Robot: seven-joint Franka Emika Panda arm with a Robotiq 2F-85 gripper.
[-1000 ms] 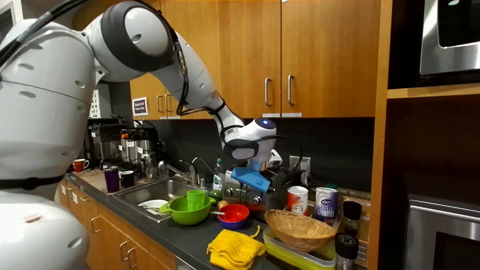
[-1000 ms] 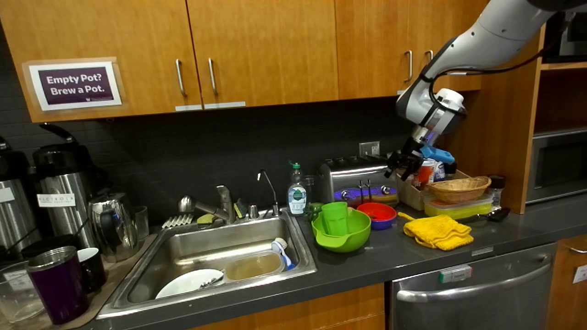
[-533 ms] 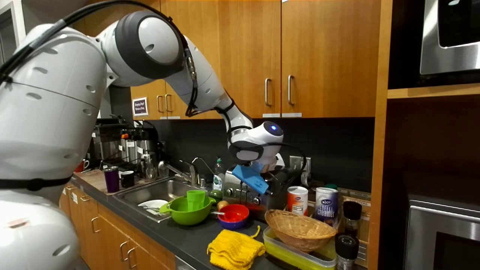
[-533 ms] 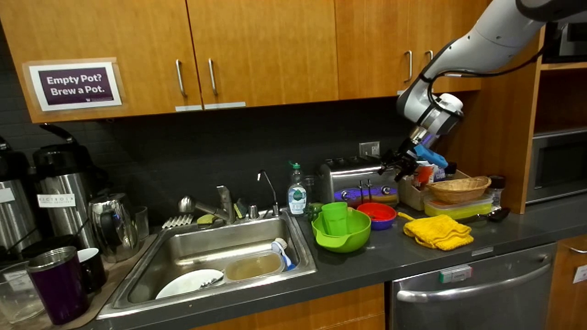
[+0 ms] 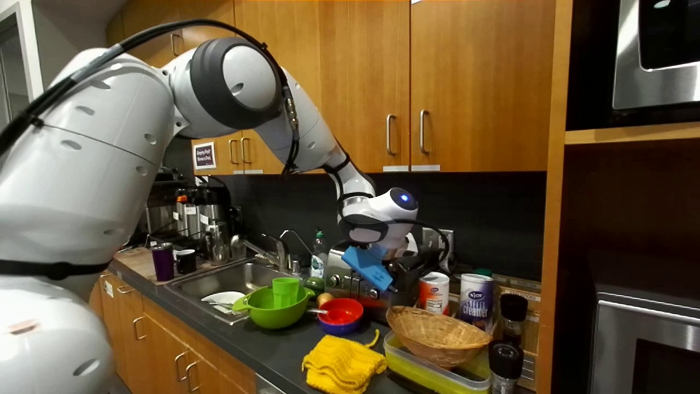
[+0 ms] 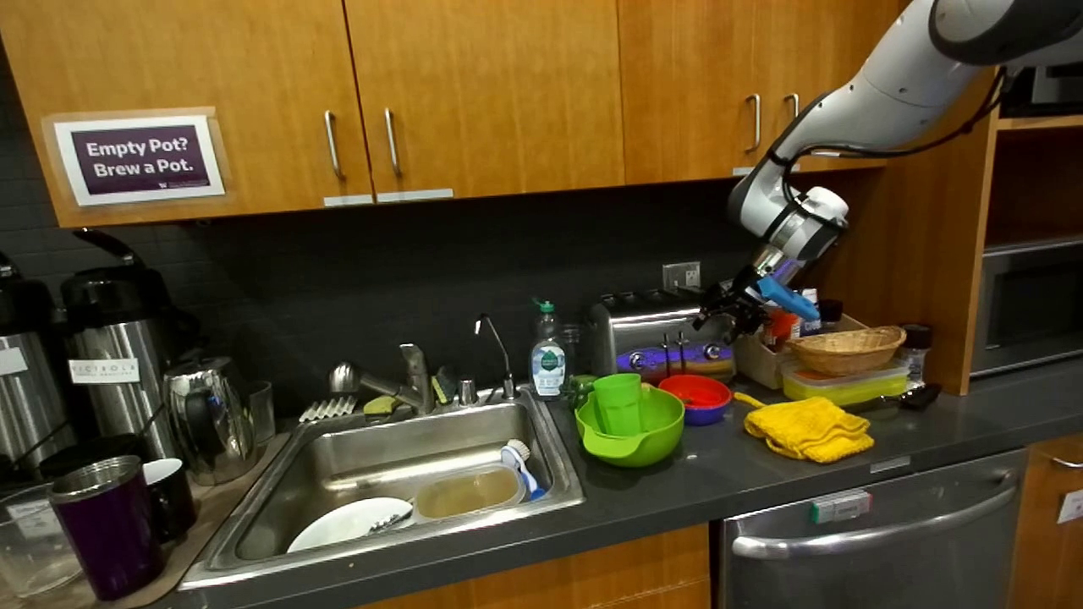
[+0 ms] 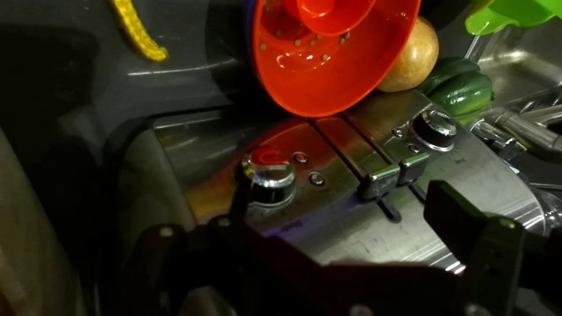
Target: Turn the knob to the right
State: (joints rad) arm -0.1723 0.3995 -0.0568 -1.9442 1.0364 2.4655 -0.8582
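A silver toaster (image 6: 656,326) stands against the back wall and has two chrome knobs on its front. The knob away from the sink (image 7: 268,175) is near my gripper; it also shows in both exterior views (image 6: 711,351) (image 5: 374,293). The knob nearer the sink (image 7: 434,129) is farther off. My gripper (image 7: 341,192) is open and empty above the toaster front. Its left finger overlaps the edge of the near knob in the wrist view; I cannot tell whether they touch. In an exterior view the gripper (image 6: 715,330) hangs at the toaster's right end.
A red bowl (image 7: 333,83) and a green bowl (image 6: 630,448) stand before the toaster, with two dark levers (image 7: 382,180) between the knobs. A wicker basket (image 5: 437,334), creamer can (image 5: 476,301) and yellow cloth (image 5: 344,361) lie to the right. The sink (image 6: 355,457) is left.
The arm has lowered and the gripper has tilted and shifted towards the toaster's right-hand knob. The fingers stay apart. Objects on the counter have not moved.
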